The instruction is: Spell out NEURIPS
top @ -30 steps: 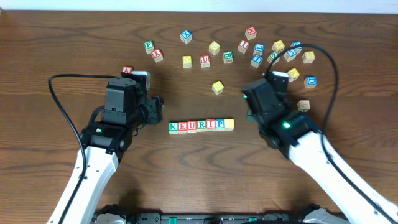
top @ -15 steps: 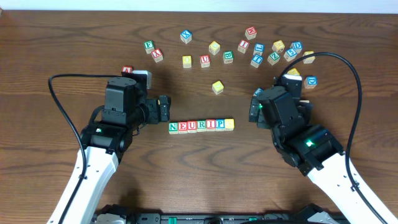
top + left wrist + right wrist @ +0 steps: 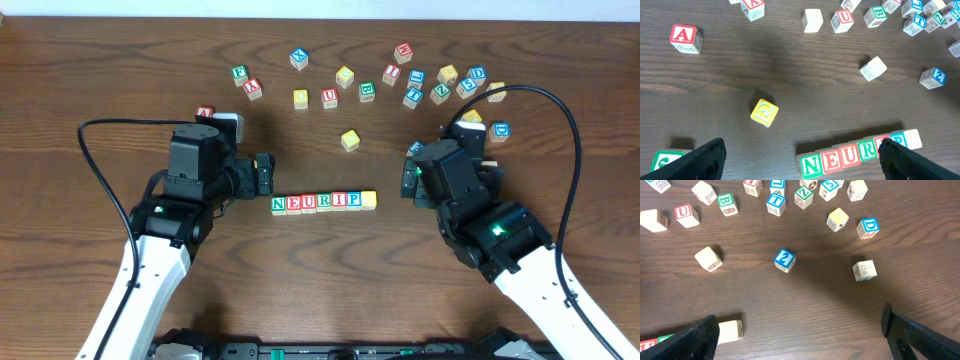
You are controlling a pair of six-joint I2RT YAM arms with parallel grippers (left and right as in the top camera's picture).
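Row of alphabet cubes (image 3: 323,202) sits mid-table, parallel to the near edge, with the cubes touching side to side. From the left: green N cube (image 3: 279,204), red E cube (image 3: 293,204), red U cube (image 3: 308,203), green R cube (image 3: 323,203), red I cube (image 3: 338,202), blue P cube (image 3: 353,201), then a yellow-faced cube (image 3: 368,200) at the right end. Can't read its letter.

Left gripper (image 3: 264,175) is just off the N end, on the far-edge side, jaws spread wide, clear of the row. Right gripper (image 3: 411,172) is out past the yellow end, well apart from it, jaws wide too.

Loose cubes:
- yellow cube (image 3: 349,139), alone between the row and the far edge
- red A cube (image 3: 204,113), by the left arm
- blue 2 cube (image 3: 785,260) and blue D cube (image 3: 499,130), toward the right edge
- scattered cubes (image 3: 366,91), along the far edge
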